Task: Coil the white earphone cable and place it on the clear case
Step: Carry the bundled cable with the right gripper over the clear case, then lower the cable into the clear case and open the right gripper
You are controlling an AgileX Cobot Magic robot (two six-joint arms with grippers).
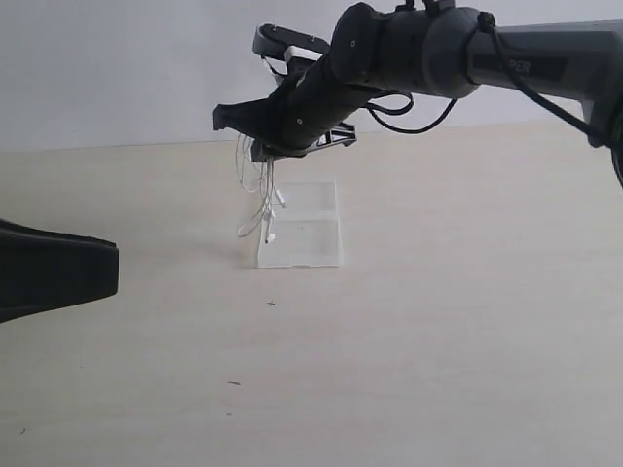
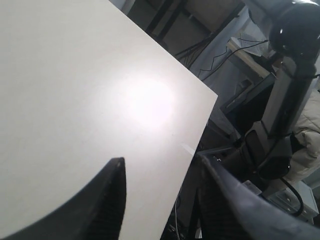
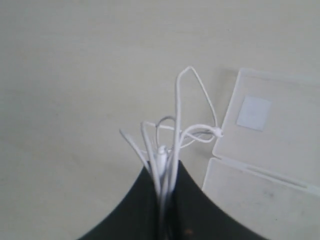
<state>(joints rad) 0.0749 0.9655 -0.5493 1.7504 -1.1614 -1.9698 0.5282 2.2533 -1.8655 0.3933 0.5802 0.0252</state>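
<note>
The black left gripper (image 2: pixel 160 170) hangs near the left edge of the pale worktop (image 1: pixel 438 341), its jaws half open and holding nothing. Toward the middle, the black right gripper (image 3: pixel 165 200) pinches the thin white earphone cable (image 3: pixel 161 155), which is bunched in loose loops dangling beside the left edge of the flat clear plastic case (image 1: pixel 311 243). The case lies opened, showing only a whitish patch.

Clear glossy plastic case (image 1: pixel 316 243), smooth white cable (image 3: pixel 161 156), matt pale tabletop (image 1: pixel 438 341).
</note>
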